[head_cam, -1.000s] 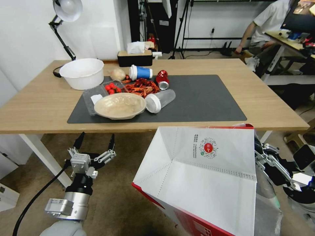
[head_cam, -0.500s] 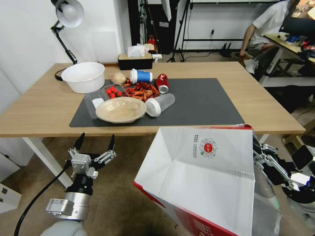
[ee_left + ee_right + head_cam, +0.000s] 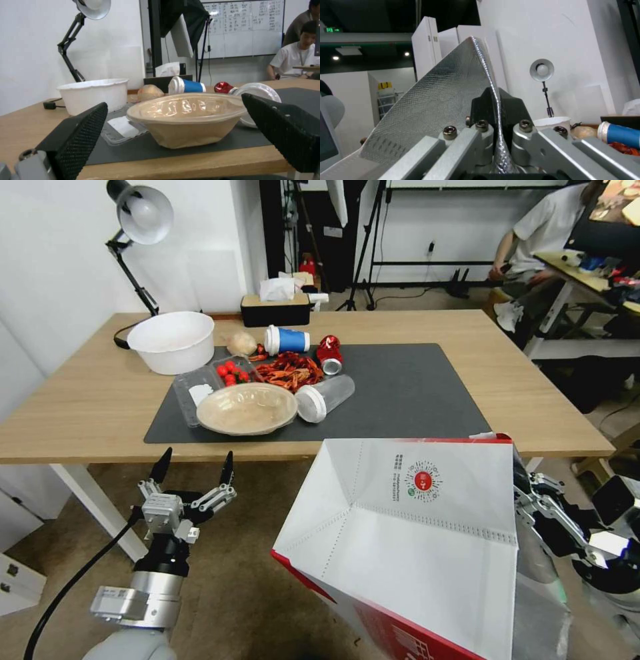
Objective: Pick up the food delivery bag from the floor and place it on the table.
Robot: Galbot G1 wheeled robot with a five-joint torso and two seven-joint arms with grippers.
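Right end effector: fingers pressed together on the silver foil rim of the food delivery bag, which hangs tilted off the floor, in front of the counter's near edge toward its right corner, not yet resting on the top. The bag's white face bears a small round red logo ringed by a dotted code, with tiny print beside it too small to read; a red side shows along its lower edge. Left end effector: fingers spread apart, holding nothing, just below the near edge toward the left corner. On the counter's dark grey mat: a lidded tan bowl and a blue paper cup lying on its side.
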